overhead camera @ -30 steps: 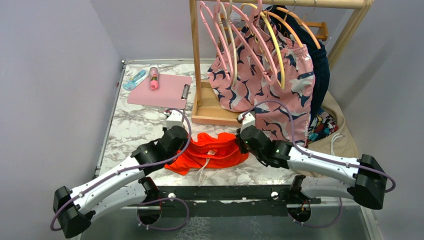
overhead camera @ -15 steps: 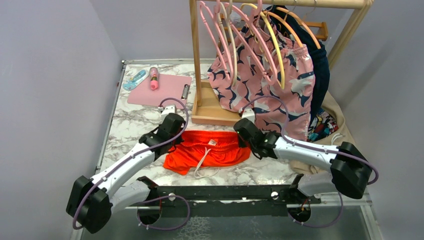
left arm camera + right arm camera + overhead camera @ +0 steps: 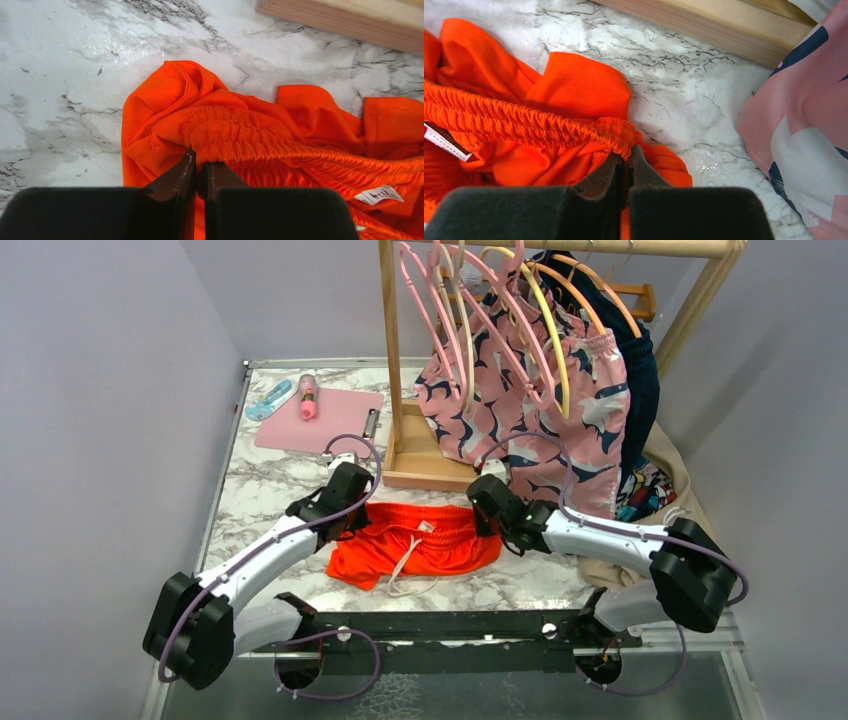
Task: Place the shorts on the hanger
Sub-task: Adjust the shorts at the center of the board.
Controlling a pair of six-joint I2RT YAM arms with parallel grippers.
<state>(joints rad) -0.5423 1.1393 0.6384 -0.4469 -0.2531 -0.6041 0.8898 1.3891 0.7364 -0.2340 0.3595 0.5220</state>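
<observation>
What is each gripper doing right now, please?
Left gripper: closed on the shorts, at one end of the waistband.
Right gripper: closed on the shorts, at the other end of the waistband.

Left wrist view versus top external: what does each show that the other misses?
Left wrist only: the left gripper shut on the elastic waistband of the shorts, a fold pinched. Top only: the pale-yellow hanger on the top rail of the rack, and the right gripper at the waistband's other end. Both: the shorts on the marble table.
</observation>
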